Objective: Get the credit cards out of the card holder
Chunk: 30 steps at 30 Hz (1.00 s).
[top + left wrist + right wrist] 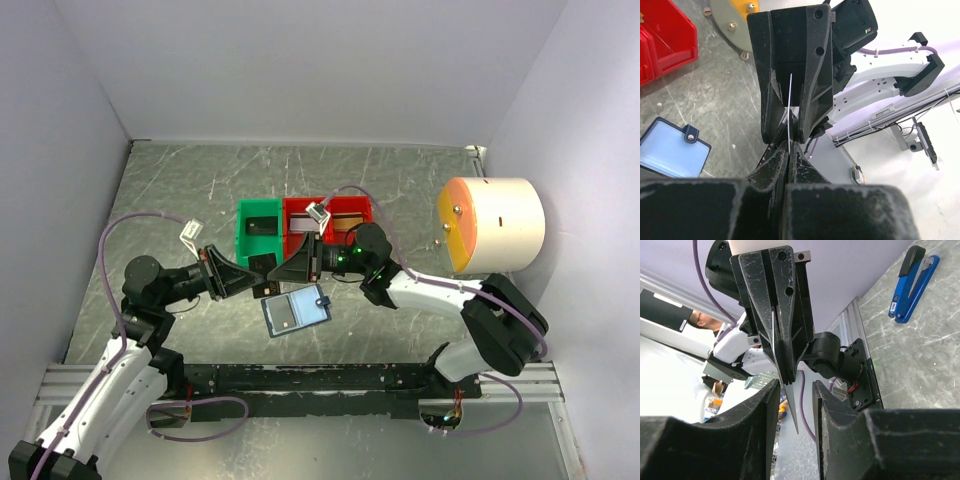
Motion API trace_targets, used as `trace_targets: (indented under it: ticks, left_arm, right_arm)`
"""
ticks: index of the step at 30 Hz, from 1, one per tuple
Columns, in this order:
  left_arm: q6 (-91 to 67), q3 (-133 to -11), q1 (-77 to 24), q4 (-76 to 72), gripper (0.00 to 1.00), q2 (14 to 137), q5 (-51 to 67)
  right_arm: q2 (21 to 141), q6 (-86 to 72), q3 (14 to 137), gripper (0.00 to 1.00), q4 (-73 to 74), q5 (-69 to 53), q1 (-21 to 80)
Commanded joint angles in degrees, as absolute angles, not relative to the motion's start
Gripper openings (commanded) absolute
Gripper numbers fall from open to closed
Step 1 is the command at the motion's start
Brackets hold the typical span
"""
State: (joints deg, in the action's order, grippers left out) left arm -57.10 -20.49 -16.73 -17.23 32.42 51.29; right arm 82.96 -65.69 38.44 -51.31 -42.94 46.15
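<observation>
The card holder (296,310) lies open on the table, light blue pockets up, with its snap tab to the right; it also shows in the left wrist view (671,150). My left gripper (789,145) is shut on one thin credit card (790,100), seen edge-on above the table. My right gripper (794,385) faces it, tip to tip, and stands open. The credit card's (792,407) free end hangs in the gap between the right fingers, touching neither. In the top view both grippers, left (252,272) and right (278,268), meet just above the card holder.
A green bin (258,230) and red bins (328,222) stand right behind the grippers. A large white cylinder with an orange face (492,225) sits at the right. A blue stapler (912,282) lies on the table. Walls close in on both sides.
</observation>
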Motion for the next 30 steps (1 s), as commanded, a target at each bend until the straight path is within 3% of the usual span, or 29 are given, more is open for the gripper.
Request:
trace_targets:
  ticks: [1,11,21,27,30]
  left_arm:
    - [-58.0,-19.8,-16.4,-18.2,0.07,31.5,52.7]
    - [-59.6,-18.5,-16.4,-21.1,0.07,31.9,52.6]
    - [-60.7,-17.5,-16.4,-23.5,0.07,32.8,52.1]
    - [-59.8,-18.2,-16.4,-22.1,0.07,33.3,51.9]
    - [-58.3,-19.1,-16.4,-19.3,0.1,33.2,51.5]
  right_arm:
    - [81.3,-65.3,38.4,0.33,-51.5,-42.3,46.3]
    - [82.5,-65.6,40.3,0.15,-51.3,-43.9,46.4]
    - [84.9,-66.0,42.1,0.15,-51.7,-46.3,46.5]
    - [86.1,-66.8,42.2,0.0,-53.0,-45.9,46.9]
    - [84.6,-63.8,42.3,0.0,-48.6,-44.7,46.8]
